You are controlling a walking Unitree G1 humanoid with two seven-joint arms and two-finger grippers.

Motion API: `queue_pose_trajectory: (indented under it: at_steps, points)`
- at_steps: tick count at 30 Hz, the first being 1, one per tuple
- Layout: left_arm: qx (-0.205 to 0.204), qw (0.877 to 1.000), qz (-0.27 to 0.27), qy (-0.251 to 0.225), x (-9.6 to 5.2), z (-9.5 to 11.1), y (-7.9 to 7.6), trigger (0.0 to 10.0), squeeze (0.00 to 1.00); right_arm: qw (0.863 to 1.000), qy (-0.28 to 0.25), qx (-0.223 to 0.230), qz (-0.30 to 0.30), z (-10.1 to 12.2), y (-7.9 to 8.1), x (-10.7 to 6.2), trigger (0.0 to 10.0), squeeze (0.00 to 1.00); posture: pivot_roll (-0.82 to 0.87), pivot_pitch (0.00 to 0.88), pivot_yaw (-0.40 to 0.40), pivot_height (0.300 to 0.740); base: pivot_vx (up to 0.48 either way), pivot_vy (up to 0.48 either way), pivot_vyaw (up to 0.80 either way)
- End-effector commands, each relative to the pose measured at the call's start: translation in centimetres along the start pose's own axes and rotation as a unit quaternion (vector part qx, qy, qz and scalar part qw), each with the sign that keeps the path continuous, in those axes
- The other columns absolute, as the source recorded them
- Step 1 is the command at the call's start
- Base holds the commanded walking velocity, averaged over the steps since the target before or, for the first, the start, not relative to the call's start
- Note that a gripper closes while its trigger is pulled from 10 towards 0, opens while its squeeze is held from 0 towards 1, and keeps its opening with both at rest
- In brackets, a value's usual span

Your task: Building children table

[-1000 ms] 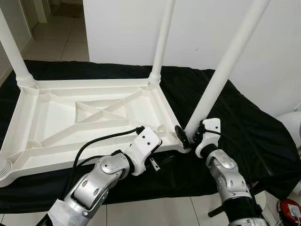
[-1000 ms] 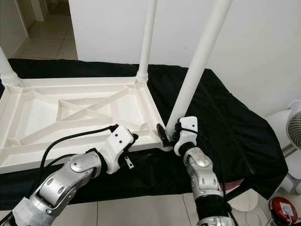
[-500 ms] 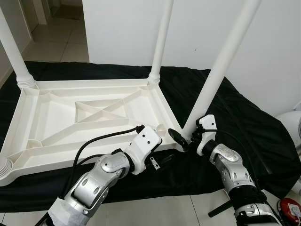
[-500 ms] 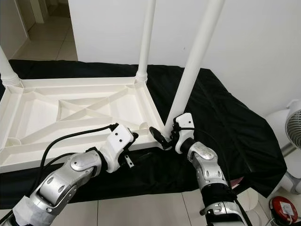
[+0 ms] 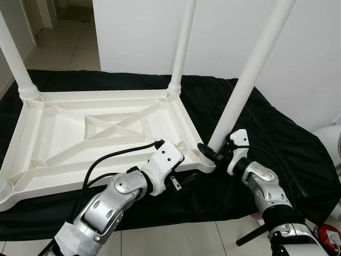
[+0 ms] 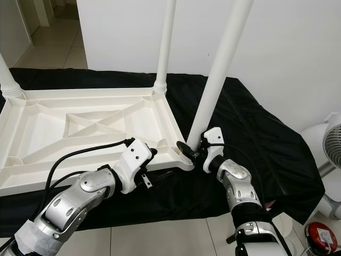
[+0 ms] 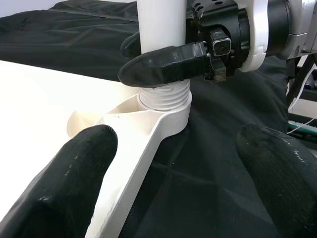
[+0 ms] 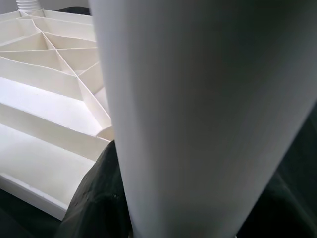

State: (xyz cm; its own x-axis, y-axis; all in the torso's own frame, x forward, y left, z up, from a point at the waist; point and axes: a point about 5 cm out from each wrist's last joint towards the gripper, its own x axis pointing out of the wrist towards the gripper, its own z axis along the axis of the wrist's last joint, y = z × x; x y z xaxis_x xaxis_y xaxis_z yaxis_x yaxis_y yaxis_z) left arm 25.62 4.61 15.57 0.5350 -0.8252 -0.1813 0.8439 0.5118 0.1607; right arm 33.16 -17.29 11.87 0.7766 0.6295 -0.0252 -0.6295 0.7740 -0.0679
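- Child's table top (image 5: 101,141), white plastic, lies upside down on a black cloth (image 5: 277,144), ribbed underside facing up. It spans the left and centre of the head views.
- Far leg (image 5: 182,48) stands upright in the far right corner socket, upper centre of the frame. Another leg (image 5: 15,58) stands at the far left corner, upper left edge.
- Near right leg (image 5: 250,74), a long white tube, runs from the upper right of the frame down to the near right corner socket (image 7: 163,101). It leans to the right, not plumb.
- Right hand (image 5: 214,153), centre right of the head view, grips the near right leg at its foot, just above the socket. The left wrist view shows one black finger (image 7: 163,63) lying across the tube right above the threaded collar, the other finger behind it. Hand is closed round the leg.
- Right wrist view: the white tube very close and blurred, with the ribbed underside of the table top at the frame's left.
- Left hand (image 7: 176,163) sits low at centre of the head view, at the near edge of the table top, aimed at the same corner. Its fingers (image 7: 81,173) are spread wide, holding nothing; one lies over the white rim, the other over the cloth.
- White wall (image 5: 138,32) behind; tiled floor (image 5: 170,242) along the bottom edge.
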Motion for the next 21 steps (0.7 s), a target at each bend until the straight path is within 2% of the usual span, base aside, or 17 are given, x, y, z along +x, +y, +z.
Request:
queue_pose_trajectory:
  at_steps: [1,5,10,12,16,21]
  points:
    - [-0.001,0.999,-0.038,0.009,0.2,-0.2,-0.4,10.0,0.00,0.998,0.055,0.006,0.009,-2.3,0.9,-0.5,10.0,0.00,0.01,0.000,-0.088,0.740,0.000,0.000,0.00]
    - [-0.001,0.999,-0.038,0.009,0.2,-0.2,-0.4,10.0,0.00,0.998,0.059,0.008,-0.012,-2.6,0.8,-0.5,10.0,0.00,0.01,0.000,-0.090,0.740,0.000,0.000,0.00]
    - [-0.003,0.999,-0.038,0.008,0.3,-0.2,-0.5,10.0,0.00,0.992,0.073,0.009,-0.101,-3.2,0.2,-0.5,10.0,0.00,0.01,0.000,-0.090,0.740,0.000,0.000,0.00]
    - [-0.003,0.999,-0.038,0.008,0.3,-0.2,-0.5,10.0,0.00,0.992,0.073,0.009,-0.101,-3.2,0.2,-0.5,10.0,0.00,0.01,0.000,-0.090,0.740,0.000,0.000,0.00]
    - [-0.003,0.999,-0.040,0.008,0.3,-0.2,-0.7,10.0,0.00,0.988,0.072,0.017,-0.138,-3.3,0.4,-0.5,10.0,0.00,0.01,0.000,-0.096,0.740,0.000,0.000,0.00]
    - [-0.004,0.999,-0.041,0.008,0.4,-0.3,-0.7,10.0,0.00,0.974,0.064,0.048,-0.210,-3.2,0.8,-0.3,10.0,0.00,0.01,0.000,-0.101,0.740,0.000,0.000,0.00]
